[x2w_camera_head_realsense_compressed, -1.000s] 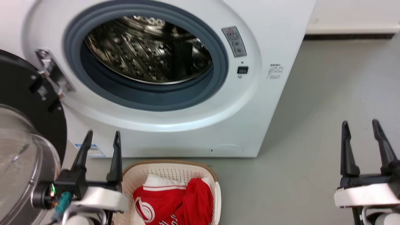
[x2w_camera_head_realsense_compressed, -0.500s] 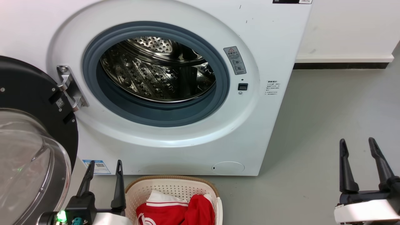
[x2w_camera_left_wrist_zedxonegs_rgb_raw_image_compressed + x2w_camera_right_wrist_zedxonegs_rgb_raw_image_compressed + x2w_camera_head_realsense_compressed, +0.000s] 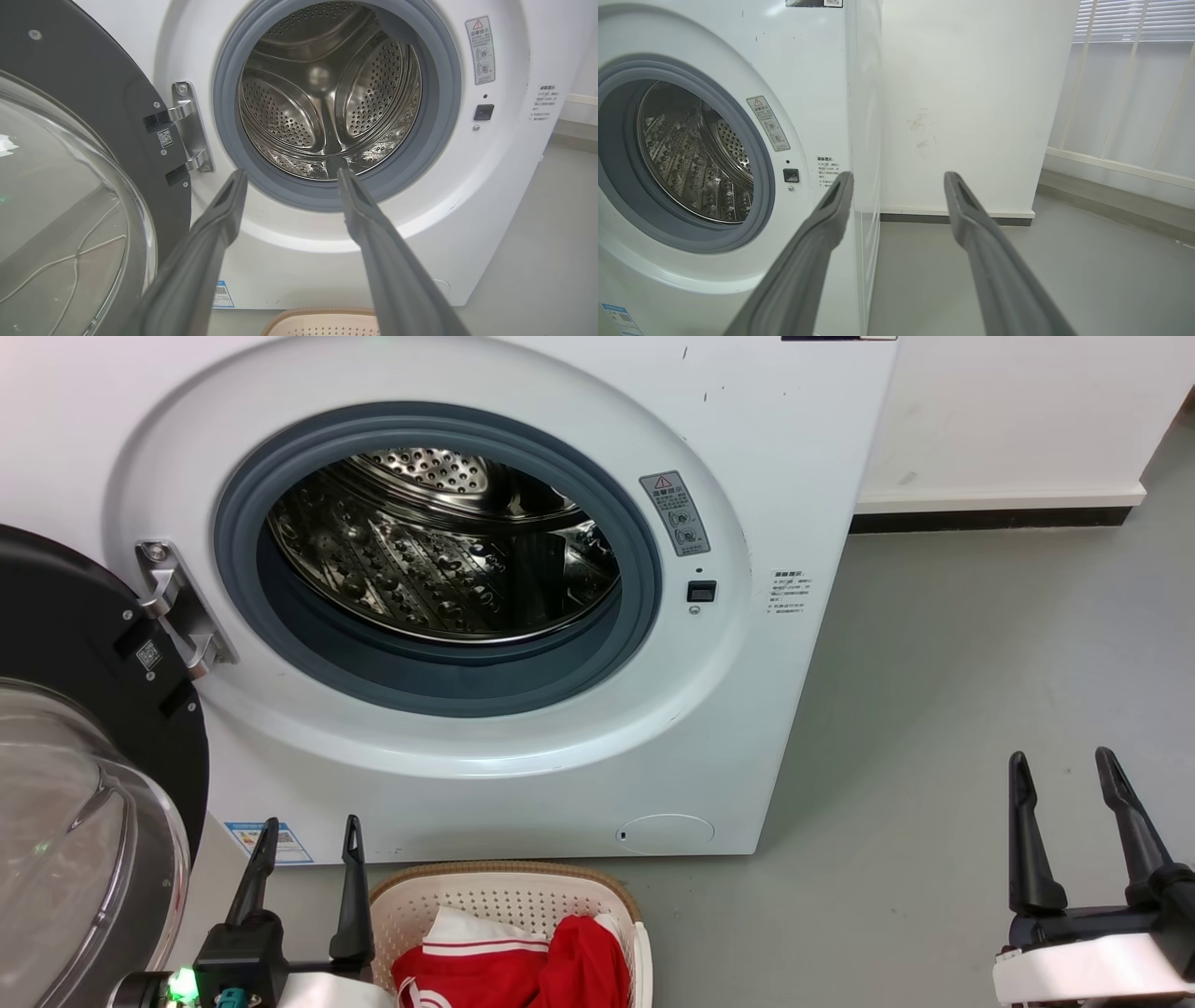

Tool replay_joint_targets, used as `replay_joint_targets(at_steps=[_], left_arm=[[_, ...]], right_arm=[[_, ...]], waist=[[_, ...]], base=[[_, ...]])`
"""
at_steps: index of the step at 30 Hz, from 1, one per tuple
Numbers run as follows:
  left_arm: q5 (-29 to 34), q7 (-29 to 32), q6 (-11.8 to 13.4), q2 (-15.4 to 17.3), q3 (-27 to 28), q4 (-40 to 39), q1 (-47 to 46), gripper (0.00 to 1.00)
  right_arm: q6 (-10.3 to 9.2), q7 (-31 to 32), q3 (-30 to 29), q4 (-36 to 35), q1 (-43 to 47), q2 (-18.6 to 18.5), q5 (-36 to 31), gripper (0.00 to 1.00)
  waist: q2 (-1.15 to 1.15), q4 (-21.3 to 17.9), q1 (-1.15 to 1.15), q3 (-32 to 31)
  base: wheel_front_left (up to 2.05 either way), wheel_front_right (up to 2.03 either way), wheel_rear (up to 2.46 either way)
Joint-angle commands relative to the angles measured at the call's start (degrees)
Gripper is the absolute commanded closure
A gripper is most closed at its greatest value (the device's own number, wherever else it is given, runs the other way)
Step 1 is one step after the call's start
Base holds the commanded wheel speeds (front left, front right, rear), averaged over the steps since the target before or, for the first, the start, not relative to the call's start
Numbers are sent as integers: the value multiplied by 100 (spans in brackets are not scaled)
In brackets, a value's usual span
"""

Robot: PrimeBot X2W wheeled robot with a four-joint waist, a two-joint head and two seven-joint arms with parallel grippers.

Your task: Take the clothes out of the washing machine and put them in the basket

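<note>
A: Grey floor (image 3: 934,709), white wall (image 3: 962,93) to the right of the washing machine (image 3: 803,448). Door (image 3: 65,616) stands wide open on the hinge (image 3: 182,607) left of the opening, glass bulge facing out.

B: Drum (image 3: 327,93)?

A: Bare steel as far as both wrist views see in. No fabric. The lowest front lip behind the grey ring (image 3: 439,691) is hidden, so it isn't fully checked.

B: The clothes (image 3: 523,971)?

A: Both in the basket (image 3: 504,873), on the floor just before the machine's base, below the opening. Jersey (image 3: 467,975) on the left, plain red garment (image 3: 588,961) touching it on the right. My judgement is that the task is done or nearly so, with at most a last look into the drum left.

B: Orientation?

A: The drum mouth faces out of the machine's front, and its axis runs level, front to back. The basket's rounded end points at the machine. The head view's bottom edge cuts the basket off, so its long axis can't be settled. Clothes crumpled, no clear axis. The jersey's white trim lies roughly parallel to the machine's front.

B: Grippers?

A: Left gripper (image 3: 312,821) just left of the basket, before the machine's lower left corner. Right gripper (image 3: 1060,754) well off the machine's right side, over floor. Fingers on both are spread wide, holding nothing.
</note>
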Motion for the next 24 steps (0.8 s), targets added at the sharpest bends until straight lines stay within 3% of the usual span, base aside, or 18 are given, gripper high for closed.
replay_joint_targets(at_steps=[1, 17, 18, 24], left_arm=[[30, -13, 13, -8, -11, 5, 43, 0], [34, -13, 109, -43, -24, -140, -61, 0], [43, 1, 108, -49, -25, -96, -20, 100], [-365, 173, 66, -75, 63, 179, -87, 100]], right_arm=[[-4, -13, 8, 9, 3, -1, -11, 0], [-4, -13, 138, 366, 56, -1, -114, 0], [1, 1, 134, 380, 10, 1, -98, 100], [1, 110, 143, 578, -18, 14, 343, 100]], waist=[[-1, -7, 0, 1], [-1, 4, 0, -5], [-1, 4, 0, -6], [-1, 11, 0, -6]], base=[[0, 0, 0], [0, 0, 0], [0, 0, 0], [0, 0, 0]])
